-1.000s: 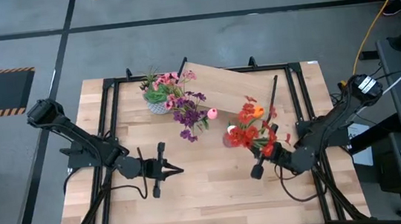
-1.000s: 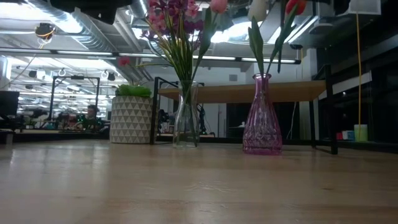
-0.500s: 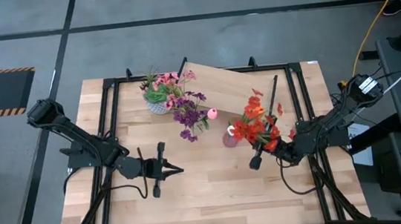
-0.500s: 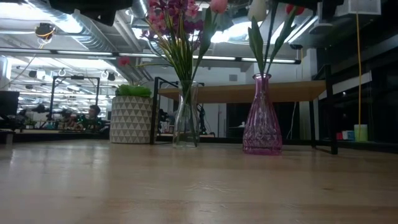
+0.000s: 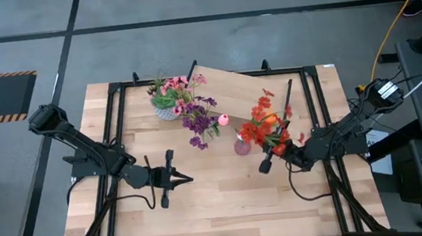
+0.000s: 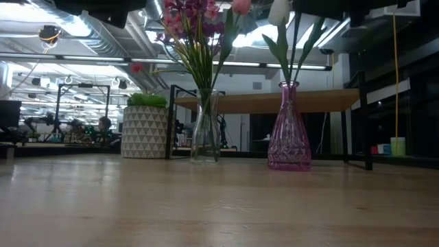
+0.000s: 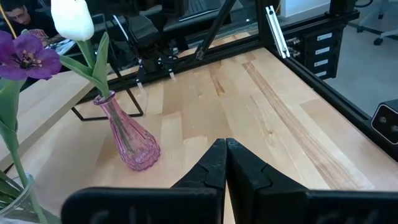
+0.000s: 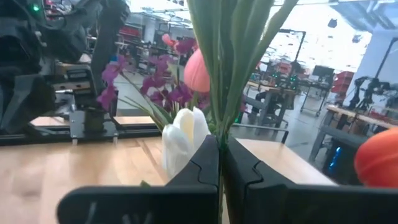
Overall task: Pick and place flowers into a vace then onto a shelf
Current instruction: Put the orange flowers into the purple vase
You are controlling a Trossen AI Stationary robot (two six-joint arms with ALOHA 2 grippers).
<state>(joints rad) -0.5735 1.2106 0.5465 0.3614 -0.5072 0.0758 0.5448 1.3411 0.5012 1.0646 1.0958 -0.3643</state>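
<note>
Wooden table [image 5: 228,203]: carries all items. Shelf [image 5: 232,91]: light board on black legs, at the far side, set askew. Clear glass vase [image 6: 205,130]: holds pink and purple flowers [image 6: 188,19], beside a white patterned pot [image 6: 145,132]. Pink glass vase [image 6: 289,130]: holds a white tulip [image 7: 73,18]. Right gripper [image 5: 264,165]: fingers clamped on the green stems of the red-orange bunch [image 5: 265,126], held above the pink vase. Left gripper [image 5: 169,179]: fingers pressed together, idle over the table's left half.
</note>
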